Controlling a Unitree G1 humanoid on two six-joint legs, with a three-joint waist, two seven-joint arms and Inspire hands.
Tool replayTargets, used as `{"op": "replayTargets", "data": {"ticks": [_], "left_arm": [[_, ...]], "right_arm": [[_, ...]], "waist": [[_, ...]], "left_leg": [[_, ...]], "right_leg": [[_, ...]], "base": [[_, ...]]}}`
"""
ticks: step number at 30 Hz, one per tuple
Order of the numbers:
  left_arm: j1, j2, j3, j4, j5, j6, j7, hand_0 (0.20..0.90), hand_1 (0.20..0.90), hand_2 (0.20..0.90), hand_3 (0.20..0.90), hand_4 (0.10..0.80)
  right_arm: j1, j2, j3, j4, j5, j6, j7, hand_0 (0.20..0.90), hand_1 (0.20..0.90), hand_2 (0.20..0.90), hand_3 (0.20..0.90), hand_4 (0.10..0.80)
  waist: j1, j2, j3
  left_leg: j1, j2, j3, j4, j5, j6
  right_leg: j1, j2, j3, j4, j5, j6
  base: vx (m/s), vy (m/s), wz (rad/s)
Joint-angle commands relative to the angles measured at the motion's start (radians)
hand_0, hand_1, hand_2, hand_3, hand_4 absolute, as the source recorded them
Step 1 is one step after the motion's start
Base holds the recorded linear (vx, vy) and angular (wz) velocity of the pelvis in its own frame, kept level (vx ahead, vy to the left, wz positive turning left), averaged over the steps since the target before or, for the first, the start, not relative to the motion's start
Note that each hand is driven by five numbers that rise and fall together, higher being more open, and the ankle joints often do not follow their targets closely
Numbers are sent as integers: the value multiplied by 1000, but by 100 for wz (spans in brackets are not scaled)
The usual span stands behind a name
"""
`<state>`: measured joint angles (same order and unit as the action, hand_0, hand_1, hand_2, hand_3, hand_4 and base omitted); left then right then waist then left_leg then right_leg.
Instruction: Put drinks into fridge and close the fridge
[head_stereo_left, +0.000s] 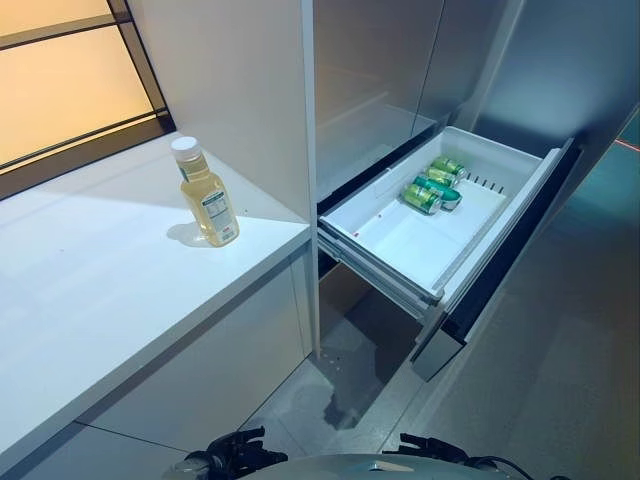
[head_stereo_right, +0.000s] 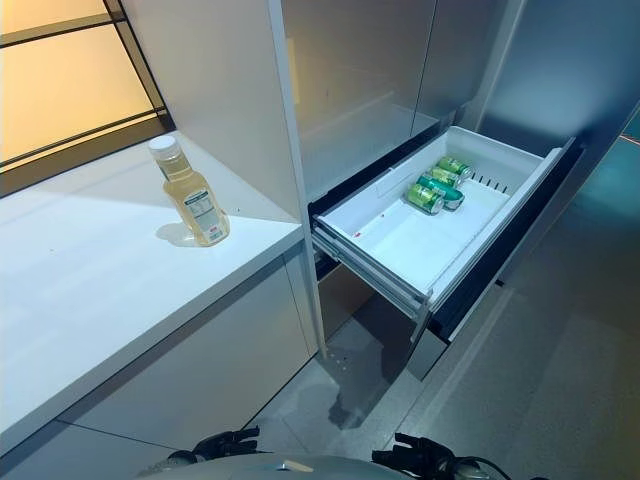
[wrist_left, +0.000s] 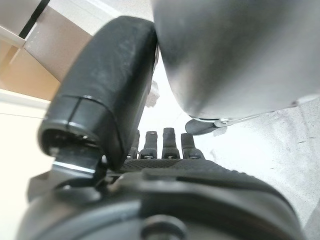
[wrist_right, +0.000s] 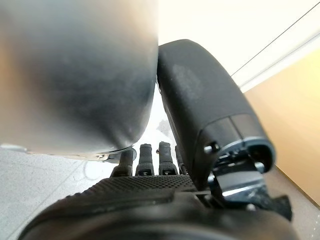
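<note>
The fridge drawer (head_stereo_left: 500, 215) stands pulled out from the fridge (head_stereo_left: 375, 90), a white tray with a dark front panel. Inside it four green cans (head_stereo_left: 433, 183) lie on their sides, bunched together at the drawer's far end, touching or nearly touching one another; the rest of the tray floor is bare. Beside the fridge, on the white counter (head_stereo_left: 90, 290), a bottle (head_stereo_left: 206, 192) stands upright, apart from the drawer and near the counter's edge. It is clear plastic with pale yellow liquid, a white cap and a label on its side. The left hand (wrist_left: 165, 145) and the right hand (wrist_right: 150, 155) each show in their own wrist views, fingers straight and holding nothing.
</note>
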<state>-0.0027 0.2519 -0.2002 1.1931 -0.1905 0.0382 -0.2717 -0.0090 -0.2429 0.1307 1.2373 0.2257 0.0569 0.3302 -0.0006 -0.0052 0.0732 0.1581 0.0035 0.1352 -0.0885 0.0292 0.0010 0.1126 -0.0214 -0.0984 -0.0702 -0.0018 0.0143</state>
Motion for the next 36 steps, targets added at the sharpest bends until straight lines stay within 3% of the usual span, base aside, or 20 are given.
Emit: {"op": "replayTargets", "data": {"ticks": [1,8,12,16,19,21,22,23,24,25,26,27,28,32,34,36], "left_arm": [[-43,3,8,21,16,-38,-12,900,900,900,900,800],[-43,12,28,1,-17,-82,-16,900,900,900,900,800],[-63,38,-12,-70,88,-92,-146,900,900,900,900,800],[-99,99,-82,-238,117,-41,-354,900,900,900,900,800],[-144,199,-122,-459,34,76,-620,900,900,900,900,800],[-182,244,-126,-572,-69,126,-725,900,900,900,900,800],[-218,269,-112,-696,-151,233,-803,900,900,900,900,800],[-239,283,-100,-781,-213,284,-852,900,900,900,900,800],[-245,288,-97,-802,-241,298,-866,900,900,900,900,800],[-271,294,-76,-939,-380,398,-884,900,900,900,900,800],[-276,294,-71,-967,-432,389,-894,900,900,900,900,800],[-289,284,-43,-1086,-564,431,-857,900,900,900,900,800],[-293,278,-34,-1139,-638,414,-821,900,900,900,900,800],[-334,289,6,-1270,-851,140,-618,900,900,900,900,800],[-371,304,50,-1302,-938,60,-500,900,900,900,900,800],[-401,315,114,-1324,-938,-87,-382,900,900,900,900,800]], "right_arm": [[-38,-26,22,27,14,-8,35,900,900,900,900,800],[-39,-28,28,22,13,2,32,900,900,900,900,800],[-44,-42,38,9,2,7,40,900,900,900,900,800],[-56,-77,53,-28,-1,34,48,900,900,900,900,800],[-62,-101,67,-50,-2,47,52,900,900,900,900,800],[-60,-105,71,-45,1,33,53,900,900,900,900,800],[-58,-104,74,-40,4,24,52,900,900,900,900,800],[-54,-102,72,-34,4,14,50,900,900,900,900,800],[-53,-102,72,-31,5,12,50,900,900,900,900,800],[-48,-97,68,-19,5,-1,46,900,900,900,900,800],[-46,-95,66,-15,4,-4,44,900,900,900,900,800],[-39,-91,55,0,-1,-17,42,900,900,900,900,800],[-34,-87,51,8,-3,-23,39,900,900,900,900,800],[-6,-69,55,21,7,-35,20,900,900,900,900,800],[10,-63,60,22,5,-40,16,900,900,900,900,800],[30,-55,63,20,-3,-44,9,900,900,900,900,800]], "waist": [[-1,2,6],[0,3,5],[-4,9,10],[-16,27,19],[-25,43,24],[-29,49,25],[-29,53,23],[-29,55,22],[-29,55,21],[-28,57,19],[-28,58,18],[-28,58,14],[-28,58,12],[-33,53,1],[-37,50,-6],[-41,44,-16]], "left_leg": [[-28,-17,-74,47,-87,10],[-28,-19,-75,50,-88,10],[-32,-18,-72,51,-85,7],[-35,-14,-65,46,-78,5],[-35,-14,-62,37,-72,5],[-33,-16,-62,34,-71,7],[-33,-19,-66,30,-71,10],[-33,-20,-68,28,-72,12],[-32,-20,-68,28,-72,12],[-31,-22,-71,24,-74,16],[-29,-23,-73,21,-75,17],[-24,-24,-76,17,-79,20],[-20,-25,-77,15,-82,21],[-4,-26,-81,7,-90,25],[3,-28,-85,5,-94,27],[8,-29,-88,5,-98,28]], "right_leg": [[-2,0,-82,93,-75,32],[-2,2,-80,95,-77,32],[-7,3,-78,98,-75,33],[-19,4,-69,102,-72,37],[-25,3,-62,101,-67,42],[-25,2,-60,99,-63,44],[-25,2,-56,96,-61,46],[-25,2,-54,94,-60,47],[-24,1,-53,94,-60,48],[-22,1,-50,90,-59,48],[-20,2,-49,88,-59,48],[-16,3,-45,86,-61,48],[-12,3,-44,85,-62,48],[2,6,-37,81,-66,47],[8,8,-33,78,-70,46],[14,10,-30,76,-74,44]], "base": [[0,0,0],[0,0,0],[0,0,0],[-17,41,-1],[-16,55,-2],[-2,19,0],[0,0,0],[0,0,0],[0,0,0],[0,0,0],[0,0,0],[0,0,0],[42,-14,2],[50,-15,0],[60,-13,-1],[67,-15,-4]]}}
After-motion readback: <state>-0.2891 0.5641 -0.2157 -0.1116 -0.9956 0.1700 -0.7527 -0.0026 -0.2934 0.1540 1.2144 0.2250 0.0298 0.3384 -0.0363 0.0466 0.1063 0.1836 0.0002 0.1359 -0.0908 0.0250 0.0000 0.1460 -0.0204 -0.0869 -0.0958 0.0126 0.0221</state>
